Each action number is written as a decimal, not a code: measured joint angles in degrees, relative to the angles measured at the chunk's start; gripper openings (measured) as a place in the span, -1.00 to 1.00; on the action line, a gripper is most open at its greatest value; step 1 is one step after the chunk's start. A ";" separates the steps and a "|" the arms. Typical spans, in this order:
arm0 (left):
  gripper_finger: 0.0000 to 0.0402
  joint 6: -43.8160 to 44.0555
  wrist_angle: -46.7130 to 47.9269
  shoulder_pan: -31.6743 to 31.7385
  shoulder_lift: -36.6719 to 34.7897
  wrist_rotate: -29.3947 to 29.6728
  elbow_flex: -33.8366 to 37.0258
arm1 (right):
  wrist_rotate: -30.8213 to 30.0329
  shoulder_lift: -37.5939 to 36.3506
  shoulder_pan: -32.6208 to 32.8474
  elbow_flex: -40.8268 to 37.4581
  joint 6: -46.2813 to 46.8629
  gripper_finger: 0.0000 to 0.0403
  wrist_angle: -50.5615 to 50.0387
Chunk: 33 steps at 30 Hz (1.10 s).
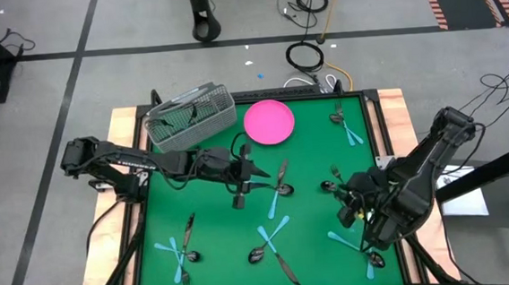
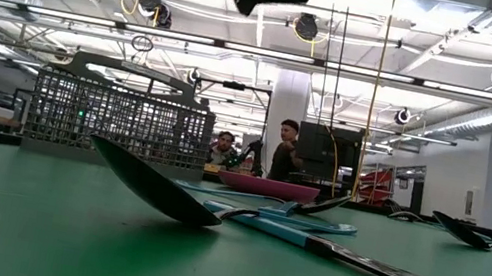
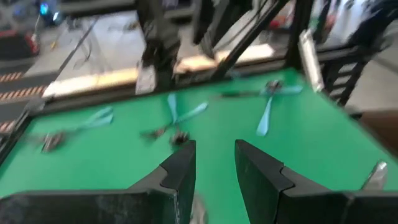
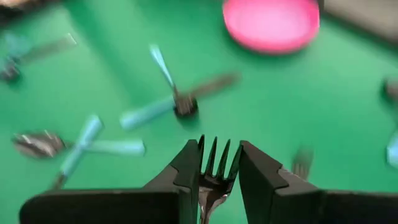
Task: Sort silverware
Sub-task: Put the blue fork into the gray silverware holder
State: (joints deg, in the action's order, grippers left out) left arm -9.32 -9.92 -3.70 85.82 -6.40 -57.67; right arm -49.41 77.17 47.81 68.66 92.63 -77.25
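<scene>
Fork (image 4: 214,163) tines are poking up between your right tool (image 4: 216,167) fingers, clenched on it over the desk's (image 1: 310,161) right side. Your left tool (image 3: 214,163) is hovering released near the middle, below the pink plate (image 1: 268,122) and mesh basket (image 1: 189,117). Remaining silverware (image 1: 270,242) is lying scattered across the green surface.

Robot lab: ceiling cable trays (image 2: 241,51), floor cables (image 1: 307,56), taped floor

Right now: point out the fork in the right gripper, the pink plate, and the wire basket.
fork (image 4: 214,163), right wrist view, tines between the closed fingers
pink plate (image 1: 268,122), high view, plate centre
wire basket (image 1: 191,127), high view, front mesh wall
</scene>
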 joint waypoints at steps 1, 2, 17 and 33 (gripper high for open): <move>-0.43 0.32 -1.42 0.00 0.00 -0.88 0.00 | -2.58 0.00 -0.15 1.07 -2.20 -0.70 0.00; -0.43 1.15 -3.15 0.00 0.11 -1.64 0.00 | -5.05 -0.02 -0.25 2.14 -4.46 -0.70 0.04; -0.43 13.42 -30.61 0.33 10.81 9.16 -0.04 | -27.67 -0.07 -5.79 11.15 -28.68 -0.70 5.92; -0.04 5.28 -39.97 -0.54 24.48 15.68 -9.41 | -26.76 -0.04 -12.97 11.41 -45.04 -0.70 20.87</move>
State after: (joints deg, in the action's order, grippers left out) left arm -4.04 -49.89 -4.25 110.30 9.29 -67.08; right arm -76.17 77.12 34.84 80.07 47.58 -56.38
